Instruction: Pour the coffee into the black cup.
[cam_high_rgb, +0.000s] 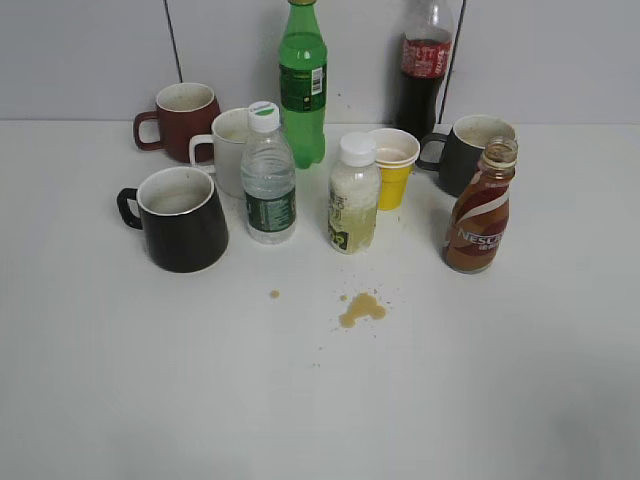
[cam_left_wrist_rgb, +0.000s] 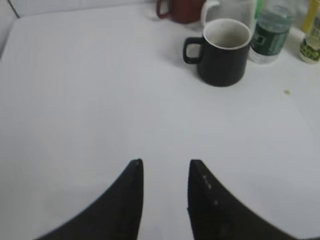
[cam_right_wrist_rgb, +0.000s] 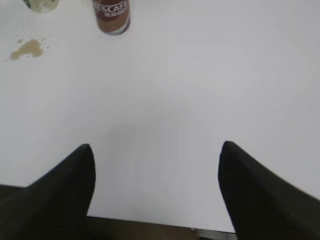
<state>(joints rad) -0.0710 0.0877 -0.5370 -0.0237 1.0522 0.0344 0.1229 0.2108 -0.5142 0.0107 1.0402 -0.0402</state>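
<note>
The coffee bottle (cam_high_rgb: 482, 210) is brown with a white swirl and no cap. It stands upright at the right of the table and shows at the top of the right wrist view (cam_right_wrist_rgb: 112, 16). The black cup (cam_high_rgb: 181, 218) stands upright at the left, handle to the left, and shows in the left wrist view (cam_left_wrist_rgb: 223, 51). My left gripper (cam_left_wrist_rgb: 165, 162) is open and empty over bare table, well short of the cup. My right gripper (cam_right_wrist_rgb: 156, 147) is wide open and empty near the table's front edge, far from the bottle. Neither gripper shows in the exterior view.
A maroon mug (cam_high_rgb: 180, 120), white mug (cam_high_rgb: 228, 148), water bottle (cam_high_rgb: 268, 176), green bottle (cam_high_rgb: 302, 85), pale drink bottle (cam_high_rgb: 354, 194), yellow cup (cam_high_rgb: 393, 167), cola bottle (cam_high_rgb: 424, 68) and dark grey mug (cam_high_rgb: 466, 152) crowd the back. A brown spill (cam_high_rgb: 362, 309) lies mid-table.
</note>
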